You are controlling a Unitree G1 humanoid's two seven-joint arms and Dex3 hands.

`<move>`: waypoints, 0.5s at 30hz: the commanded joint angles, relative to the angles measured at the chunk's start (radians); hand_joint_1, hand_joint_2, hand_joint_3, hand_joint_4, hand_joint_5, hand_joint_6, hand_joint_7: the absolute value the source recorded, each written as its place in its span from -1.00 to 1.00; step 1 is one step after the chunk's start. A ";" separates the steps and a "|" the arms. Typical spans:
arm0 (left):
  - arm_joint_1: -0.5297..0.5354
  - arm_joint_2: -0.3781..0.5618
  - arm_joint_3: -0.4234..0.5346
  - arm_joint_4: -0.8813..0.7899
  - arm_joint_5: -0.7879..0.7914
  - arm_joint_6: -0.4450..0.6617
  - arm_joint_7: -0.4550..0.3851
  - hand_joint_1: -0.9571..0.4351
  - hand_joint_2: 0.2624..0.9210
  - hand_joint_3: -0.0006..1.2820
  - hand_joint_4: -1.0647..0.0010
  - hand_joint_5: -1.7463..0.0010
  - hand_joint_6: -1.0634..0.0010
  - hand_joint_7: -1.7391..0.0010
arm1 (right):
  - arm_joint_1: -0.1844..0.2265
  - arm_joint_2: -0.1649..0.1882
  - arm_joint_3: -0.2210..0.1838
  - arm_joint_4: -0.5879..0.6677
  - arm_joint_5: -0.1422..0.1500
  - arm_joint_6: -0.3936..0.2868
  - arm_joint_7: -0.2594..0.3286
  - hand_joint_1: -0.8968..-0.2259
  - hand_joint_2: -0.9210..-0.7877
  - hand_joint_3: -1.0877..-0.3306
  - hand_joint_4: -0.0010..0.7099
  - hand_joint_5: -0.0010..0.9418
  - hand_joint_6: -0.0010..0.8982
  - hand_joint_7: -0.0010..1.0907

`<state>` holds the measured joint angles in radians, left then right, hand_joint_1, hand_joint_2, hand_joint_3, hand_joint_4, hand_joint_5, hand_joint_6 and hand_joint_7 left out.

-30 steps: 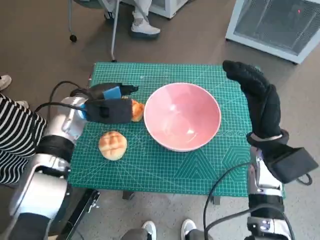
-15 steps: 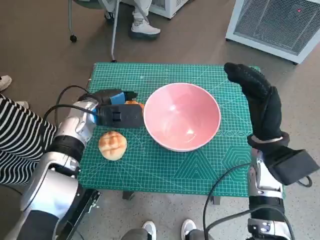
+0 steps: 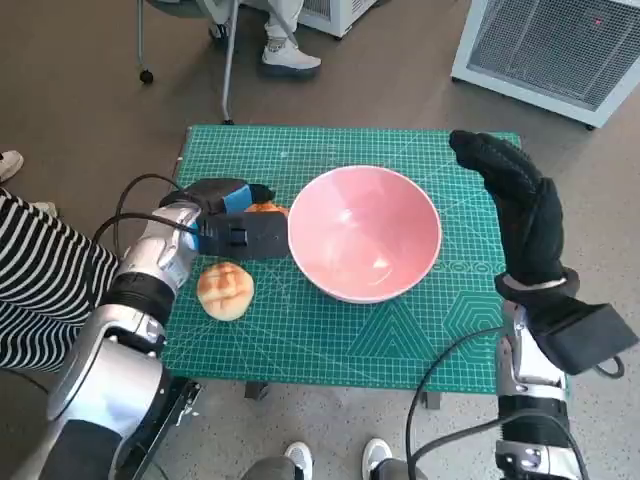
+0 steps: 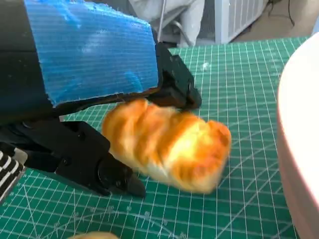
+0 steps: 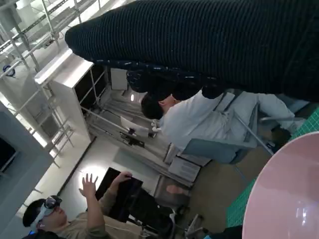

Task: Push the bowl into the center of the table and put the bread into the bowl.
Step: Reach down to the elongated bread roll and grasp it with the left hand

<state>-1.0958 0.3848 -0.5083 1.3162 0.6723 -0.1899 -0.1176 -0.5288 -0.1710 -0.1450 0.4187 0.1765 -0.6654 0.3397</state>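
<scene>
In the middle of the head view, the wide pink bowl (image 3: 365, 233) stands on the green cutting mat of the worktop (image 3: 400, 340). Just left of it, the blue-taped left hand (image 3: 232, 222) is grasping a golden oblong bread roll (image 4: 167, 144) that lies on the mat, beside the bowl's rim. A round scored bun (image 3: 225, 290) lies lower left. The gloved right hand (image 3: 515, 200) is raised at right, released, holding nothing

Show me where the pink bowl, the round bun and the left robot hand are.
pink bowl (image 3: 365, 235): head view, inner floor.
round bun (image 3: 225, 290): head view, top crust.
left robot hand (image 3: 235, 228): head view, its black back.
</scene>
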 commanded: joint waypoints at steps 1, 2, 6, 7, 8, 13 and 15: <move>-0.007 0.018 -0.009 0.007 0.012 -0.020 0.005 0.42 0.97 -0.67 0.08 -0.43 -0.05 -0.41 | 0.032 0.004 -0.001 0.003 0.011 0.008 -0.005 -0.79 -1.00 -0.07 -0.40 -0.99 -0.90 0.07; -0.009 0.022 -0.007 0.005 0.009 -0.023 0.005 0.40 0.98 -0.70 0.04 -0.45 -0.04 -0.43 | 0.032 0.005 -0.001 0.004 0.011 0.008 -0.005 -0.79 -1.00 -0.08 -0.40 -0.99 -0.90 0.07; -0.019 0.037 0.007 -0.002 -0.006 -0.039 0.001 0.38 0.99 -0.75 -0.04 -0.48 -0.06 -0.41 | 0.033 0.007 -0.001 0.007 0.008 0.006 -0.007 -0.79 -1.00 -0.08 -0.40 -0.99 -0.90 0.07; -0.022 0.041 0.013 -0.005 -0.011 -0.044 0.000 0.38 1.00 -0.76 -0.05 -0.48 -0.06 -0.41 | 0.032 0.007 0.000 0.009 0.008 0.006 -0.008 -0.79 -1.00 -0.08 -0.40 -0.99 -0.90 0.07; -0.025 0.045 0.017 -0.007 -0.015 -0.049 -0.001 0.38 1.00 -0.77 -0.06 -0.47 -0.06 -0.42 | 0.032 0.008 0.000 0.009 0.008 0.006 -0.008 -0.79 -1.00 -0.08 -0.40 -0.99 -0.90 0.07; -0.037 0.073 0.046 -0.028 -0.040 -0.088 0.002 0.38 1.00 -0.79 -0.10 -0.43 -0.07 -0.43 | 0.028 0.011 0.001 0.015 0.008 0.008 -0.009 -0.79 -1.00 -0.08 -0.40 -0.99 -0.90 0.06; -0.043 0.087 0.061 -0.040 -0.050 -0.107 0.006 0.38 1.00 -0.79 -0.12 -0.42 -0.07 -0.44 | 0.027 0.013 0.002 0.017 0.008 0.009 -0.010 -0.79 -1.00 -0.08 -0.40 -0.99 -0.90 0.06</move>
<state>-1.0968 0.4354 -0.4722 1.3043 0.6473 -0.2687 -0.1173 -0.5277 -0.1693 -0.1450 0.4195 0.1767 -0.6654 0.3363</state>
